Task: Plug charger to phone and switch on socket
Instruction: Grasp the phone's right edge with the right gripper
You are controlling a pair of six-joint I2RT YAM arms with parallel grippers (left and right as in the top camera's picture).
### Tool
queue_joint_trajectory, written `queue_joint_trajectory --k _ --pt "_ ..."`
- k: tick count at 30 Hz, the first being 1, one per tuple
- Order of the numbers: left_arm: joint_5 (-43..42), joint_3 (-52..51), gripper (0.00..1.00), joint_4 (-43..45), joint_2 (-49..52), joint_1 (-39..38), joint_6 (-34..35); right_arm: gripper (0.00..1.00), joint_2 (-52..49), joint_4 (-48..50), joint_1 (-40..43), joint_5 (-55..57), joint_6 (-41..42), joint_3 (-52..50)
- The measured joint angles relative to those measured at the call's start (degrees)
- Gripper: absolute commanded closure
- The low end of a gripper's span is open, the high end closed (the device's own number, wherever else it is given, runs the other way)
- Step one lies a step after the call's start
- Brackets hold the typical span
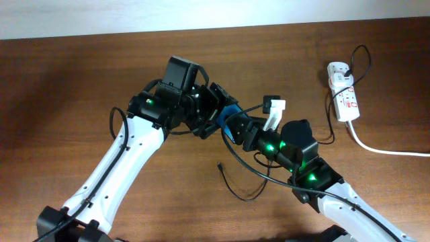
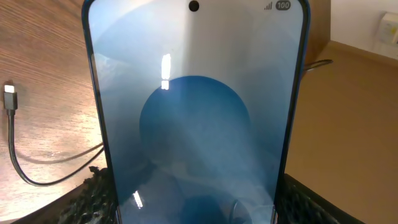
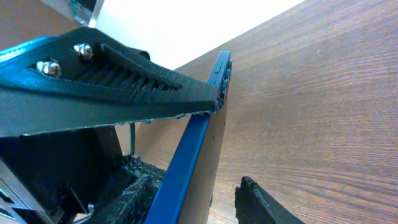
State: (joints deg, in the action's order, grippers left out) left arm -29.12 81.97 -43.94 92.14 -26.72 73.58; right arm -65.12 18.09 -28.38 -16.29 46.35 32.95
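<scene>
The phone (image 1: 231,109) is held up off the table at the centre, and its blue screen fills the left wrist view (image 2: 193,112). My left gripper (image 1: 213,115) is shut on the phone's sides near its lower end (image 2: 193,208). My right gripper (image 1: 235,128) is open, with the phone's blue edge (image 3: 193,149) between its fingers (image 3: 199,202) and a gap on the right side. The charger cable lies loose on the table, its connector tip (image 1: 220,166) free; the tip also shows in the left wrist view (image 2: 9,94). The white socket (image 1: 344,94) lies at the far right.
A thick white cord (image 1: 386,150) runs from the socket off the right edge. A thin black cable loops by the socket's top (image 1: 363,57). The two arms meet close together at the table's centre. Bare wood lies to the left.
</scene>
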Motion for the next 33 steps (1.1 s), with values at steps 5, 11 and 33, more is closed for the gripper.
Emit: queue_joint_trajectory --k 5,11,33 --pt "0.00 0.00 0.52 0.00 0.00 0.00 0.02 0.57 -1.53 0.00 -0.92 0.00 -0.04 0.00" --pt "0.00 0.00 0.51 0.00 0.00 0.00 0.02 0.60 -2.01 1.70 -0.92 0.00 0.00 0.00" --pt "0.66 0.11 0.43 -0.44 -0.11 0.09 0.85 0.96 -2.47 1.92 -0.92 1.53 0.98 -0.07"
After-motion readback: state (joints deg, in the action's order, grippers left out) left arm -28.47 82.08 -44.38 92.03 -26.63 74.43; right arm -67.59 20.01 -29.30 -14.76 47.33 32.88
